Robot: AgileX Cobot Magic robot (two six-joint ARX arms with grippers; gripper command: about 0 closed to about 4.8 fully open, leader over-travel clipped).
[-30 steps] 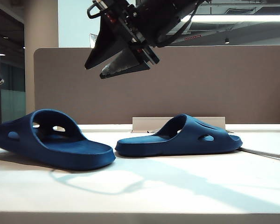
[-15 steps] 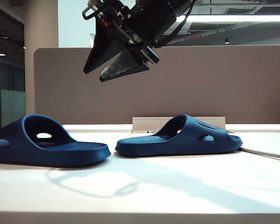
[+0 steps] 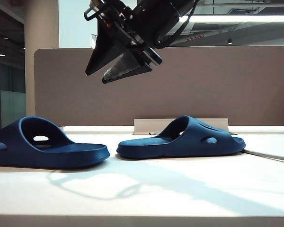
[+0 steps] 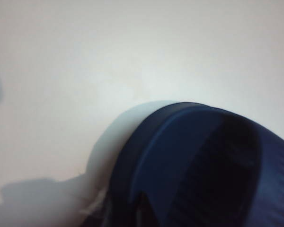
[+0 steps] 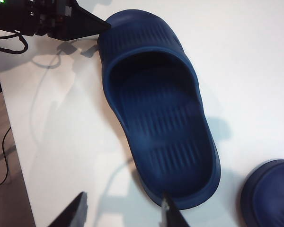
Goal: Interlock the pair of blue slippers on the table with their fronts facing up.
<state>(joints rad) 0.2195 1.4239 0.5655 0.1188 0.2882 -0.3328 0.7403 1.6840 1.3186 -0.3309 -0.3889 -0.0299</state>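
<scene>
Two dark navy moulded foam slide slippers flat on the off-white table (image 3: 180, 189), one (image 3: 47, 144) at nine o'clock, the other (image 3: 182, 139) at centre, well apart, right end effector (image 5: 125, 208) – fingers parted, empty – above the gap between the slippers, at twelve o'clock, left end effector unseen – state unclear.

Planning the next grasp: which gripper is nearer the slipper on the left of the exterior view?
Left. The left gripper sits low over the table, beside that slipper at its toe end; the right gripper hangs open, well above it.
</scene>
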